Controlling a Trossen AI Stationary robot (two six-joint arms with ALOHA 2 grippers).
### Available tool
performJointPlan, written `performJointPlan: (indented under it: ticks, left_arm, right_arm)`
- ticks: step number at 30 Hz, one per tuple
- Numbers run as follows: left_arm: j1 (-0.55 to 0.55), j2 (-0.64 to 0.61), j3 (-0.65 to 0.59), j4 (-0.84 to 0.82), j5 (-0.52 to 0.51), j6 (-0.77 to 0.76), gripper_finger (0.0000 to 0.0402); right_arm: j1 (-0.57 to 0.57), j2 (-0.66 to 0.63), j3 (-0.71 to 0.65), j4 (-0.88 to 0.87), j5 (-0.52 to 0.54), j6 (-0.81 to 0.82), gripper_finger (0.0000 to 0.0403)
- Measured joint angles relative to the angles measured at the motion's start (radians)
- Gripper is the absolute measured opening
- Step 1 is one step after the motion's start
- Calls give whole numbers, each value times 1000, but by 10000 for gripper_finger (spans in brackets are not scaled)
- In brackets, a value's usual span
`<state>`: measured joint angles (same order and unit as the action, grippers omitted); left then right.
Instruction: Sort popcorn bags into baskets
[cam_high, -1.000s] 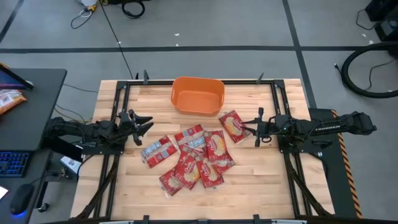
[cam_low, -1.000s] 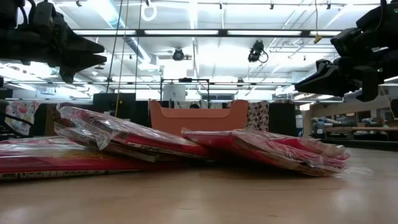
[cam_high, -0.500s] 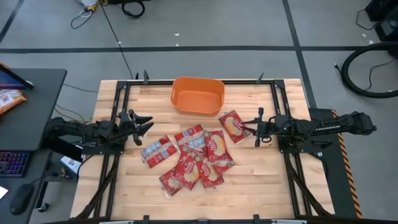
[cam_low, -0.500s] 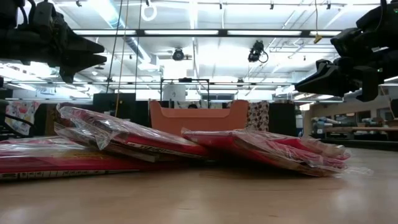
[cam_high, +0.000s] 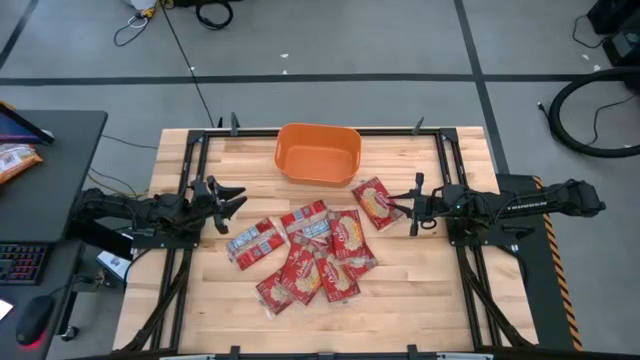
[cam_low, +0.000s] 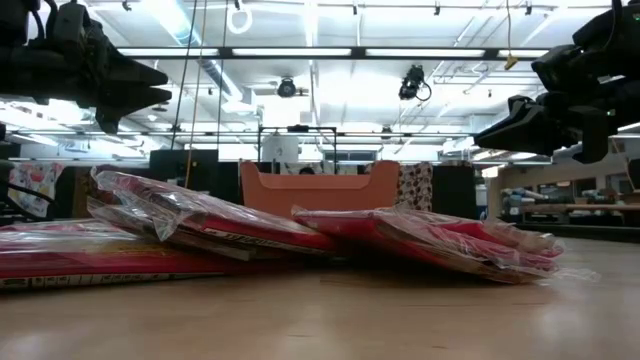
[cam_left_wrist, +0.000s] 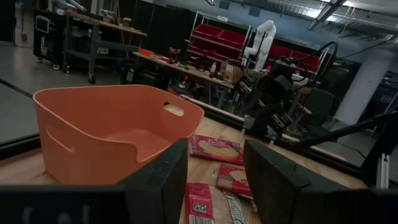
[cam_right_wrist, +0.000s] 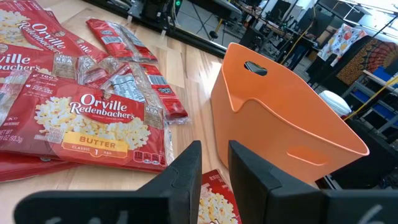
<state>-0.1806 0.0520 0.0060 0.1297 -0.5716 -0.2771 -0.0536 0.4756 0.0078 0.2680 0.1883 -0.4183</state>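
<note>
The orange basket (cam_high: 318, 153) stands at the table's far middle, its bottom on the wood. Several red popcorn bags (cam_high: 305, 255) lie flat and overlapping in the middle of the table. One more bag (cam_high: 375, 203) lies apart, toward the right. My left gripper (cam_high: 236, 197) hovers open at the left of the pile, pointing level toward the basket (cam_left_wrist: 112, 134). My right gripper (cam_high: 400, 208) hovers beside the separate bag with a narrow gap between its fingers and nothing in it (cam_right_wrist: 214, 165). In the low view both grippers (cam_low: 150, 85) (cam_low: 490, 135) hang well above the bags (cam_low: 300, 235).
A black metal frame (cam_high: 190, 150) runs along the table's left, right and far edges. Bare wood lies near the front edge (cam_high: 400, 310) and on either side of the basket. A dark desk with a keyboard (cam_high: 20, 265) stands off the table's left.
</note>
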Motion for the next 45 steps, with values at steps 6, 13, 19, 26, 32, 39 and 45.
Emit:
performJointPlan:
  ticks: [6, 13, 19, 26, 32, 39, 45]
  left_arm:
    - [0, 0, 0, 50, -15, -39, 160]
    - [1, 0, 0, 161, -33, -250, 160]
    - [1, 0, 0, 164, -62, -234, 160]
    - [1, 0, 0, 177, -71, -283, 160]
    - [1, 0, 0, 197, -72, -467, 160]
    - [1, 0, 0, 268, -106, -585, 160]
    - [1, 0, 0, 290, -192, -683, 160]
  right_arm:
    - [0, 0, 0, 0, 0, 0, 84]
    - [0, 0, 0, 0, 0, 0, 84]
    - [0, 0, 0, 2, 0, 0, 84]
    - [-4, 0, 0, 19, 22, -44, 84]
    - [-28, 0, 0, 124, 41, 80, 84]
    - [-46, 0, 0, 424, 90, 538, 84]
    - [-47, 0, 0, 670, 102, 781, 84]
